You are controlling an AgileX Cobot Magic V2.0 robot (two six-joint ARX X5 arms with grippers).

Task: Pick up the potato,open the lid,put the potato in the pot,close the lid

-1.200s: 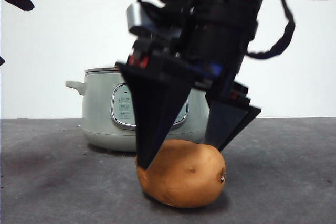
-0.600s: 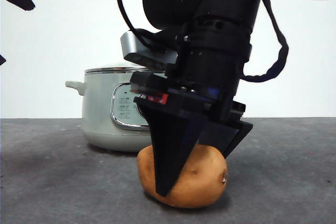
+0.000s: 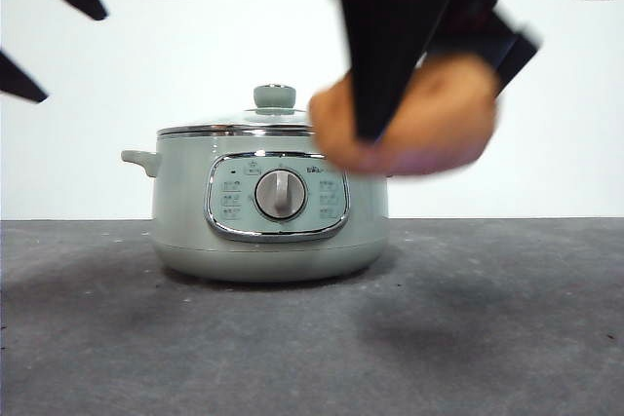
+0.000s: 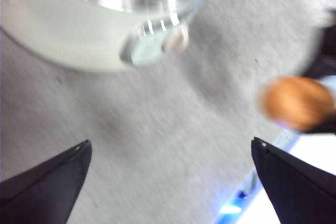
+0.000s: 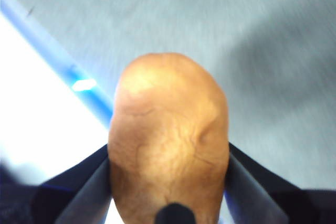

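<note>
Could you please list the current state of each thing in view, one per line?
potato: clamped in the right gripper, lifted clear of the table
lid: on the pot, closed
pot: upright on the table, untouched
left gripper: open, empty, near the pot

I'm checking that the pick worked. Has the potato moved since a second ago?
Yes. The potato has gone up off the table, clamped in the right hand; in the front view it now hangs level with the pot rim.
</note>
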